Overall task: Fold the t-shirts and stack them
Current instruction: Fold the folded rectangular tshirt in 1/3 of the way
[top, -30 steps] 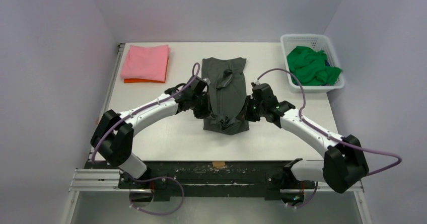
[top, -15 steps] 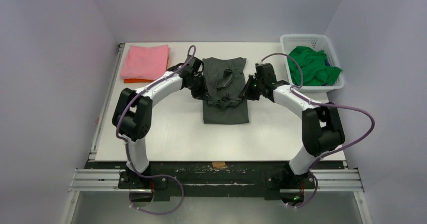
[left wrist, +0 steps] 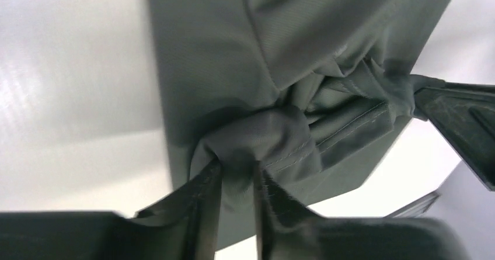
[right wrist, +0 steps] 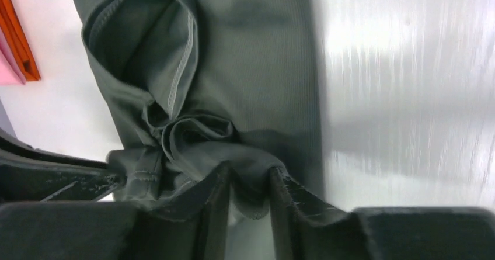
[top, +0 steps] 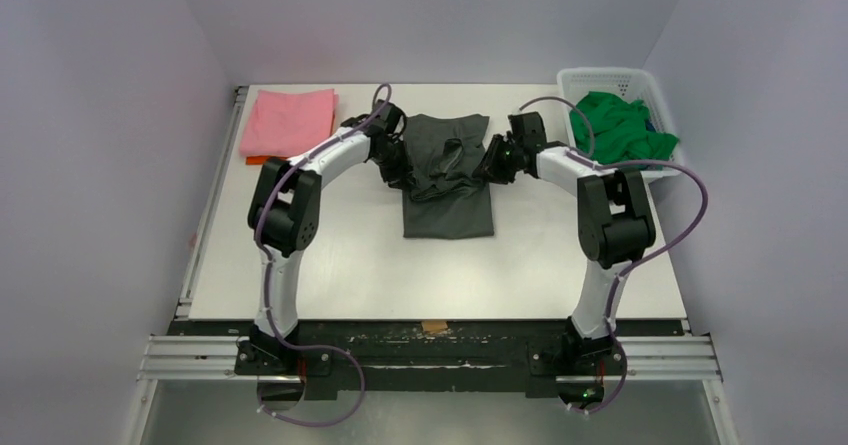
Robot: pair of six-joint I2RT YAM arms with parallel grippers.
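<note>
The charcoal-grey t-shirt [top: 447, 180] lies lengthwise in the middle of the table, its near half bunched and lifted toward the far half. My left gripper [top: 405, 172] is opening on the shirt's left hem [left wrist: 251, 149]. My right gripper [top: 487, 168] is opening on the shirt's right hem [right wrist: 251, 166]. Both are letting go of the cloth above the lower layer. A folded pink t-shirt [top: 290, 122] lies on an orange one [top: 270, 160] at the far left. A bright green t-shirt [top: 618, 130] lies crumpled in the basket.
The white lattice basket [top: 660, 170] stands at the far right corner. The pink and orange stack also shows at the left edge of the right wrist view [right wrist: 14, 38]. White table surface [top: 350, 265] lies in front of the shirt.
Both grippers have carried the shirt's near hem away from the table's front edge toward the far end, folding the shirt over itself. Both arms have stretched out further.
</note>
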